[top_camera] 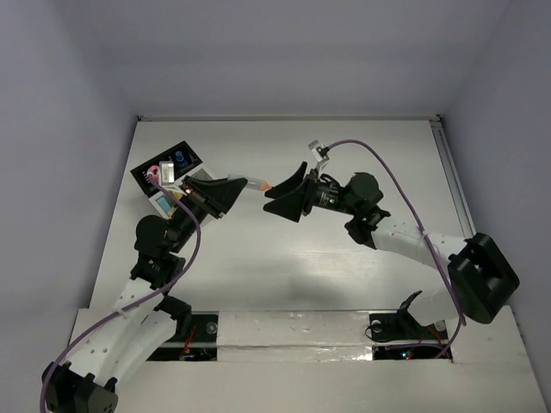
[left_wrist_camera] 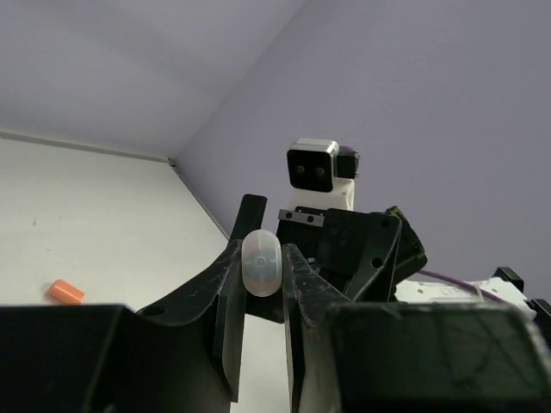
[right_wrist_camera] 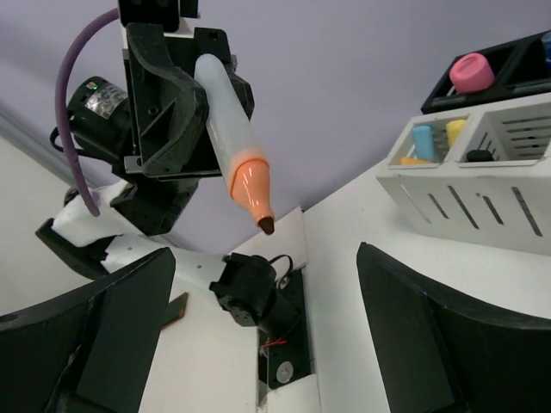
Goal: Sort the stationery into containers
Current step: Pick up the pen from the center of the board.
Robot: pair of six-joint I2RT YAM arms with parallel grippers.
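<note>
Marker (right_wrist_camera: 225, 120) tight in left gripper (top_camera: 241, 185), right gripper (top_camera: 280, 194) wide open — small orange piece (left_wrist_camera: 65, 292) only in left wrist view

right tool (right_wrist_camera: 267, 284) open wide; its two black fingers (right_wrist_camera: 95, 335) low at left and right sides; nothing between them; left tool (right_wrist_camera: 185, 103) at top left, squeezing marker (right_wrist_camera: 225, 120); marker white with orange end and dark tip, no cap, tilted, tip pointing down and right; marker up in air, not touching tabletop (right_wrist_camera: 331, 344); purple cable (right_wrist_camera: 73, 77) curls beside left tool; organizer (right_wrist_camera: 465, 202) at right on tabletop; white boxes with slots hold light blue stick (right_wrist_camera: 424, 140) and yellow stick (right_wrist_camera: 455, 129); pink cap (right_wrist_camera: 472, 71) in black box behind
</note>
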